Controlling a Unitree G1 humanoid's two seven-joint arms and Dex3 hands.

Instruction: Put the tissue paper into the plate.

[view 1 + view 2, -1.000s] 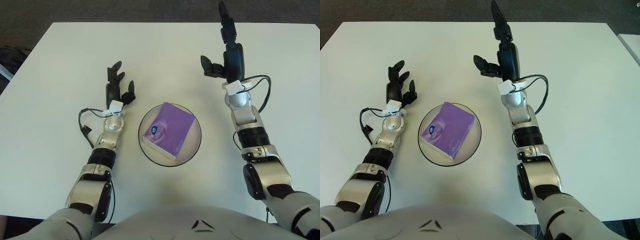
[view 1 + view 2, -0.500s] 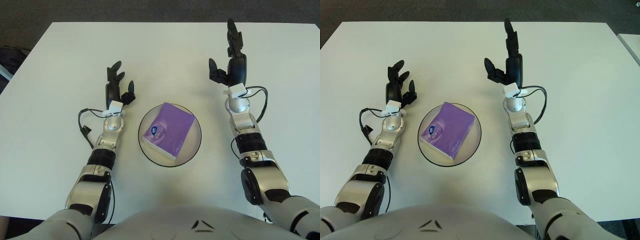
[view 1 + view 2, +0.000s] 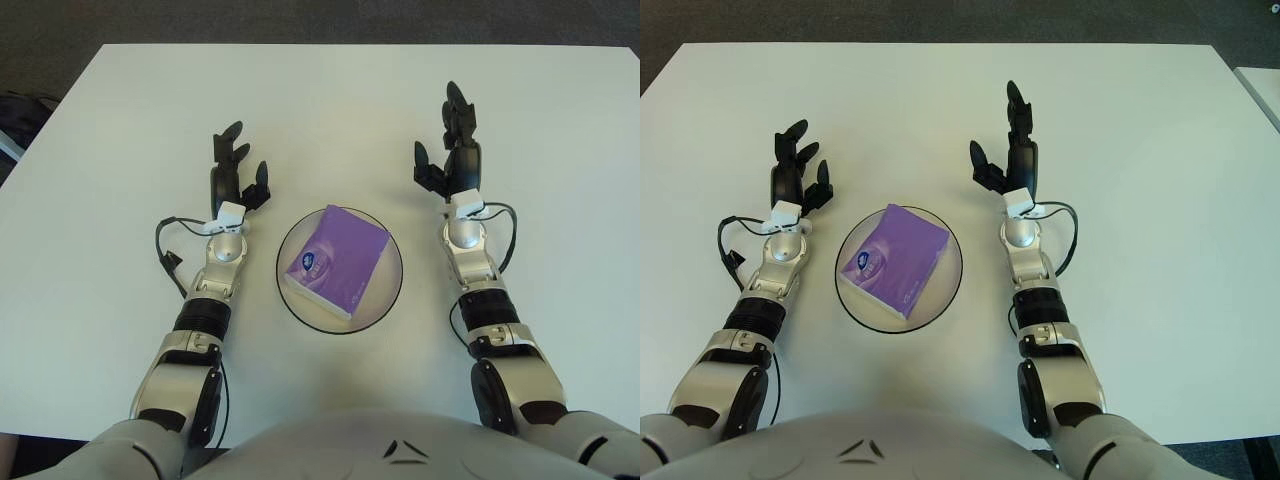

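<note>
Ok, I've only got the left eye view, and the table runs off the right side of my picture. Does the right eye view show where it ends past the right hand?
Observer: Yes. In the right eye view the table has a right edge, well beyond the right hand.
Operator: Anything past that edge?
Observer: A second white surface shows at the picture's right border, apart from the table across a narrow dark gap.
Operator: And the near edge on that side?
Observer: It shows too, at lower right, with dark floor below it.
</note>
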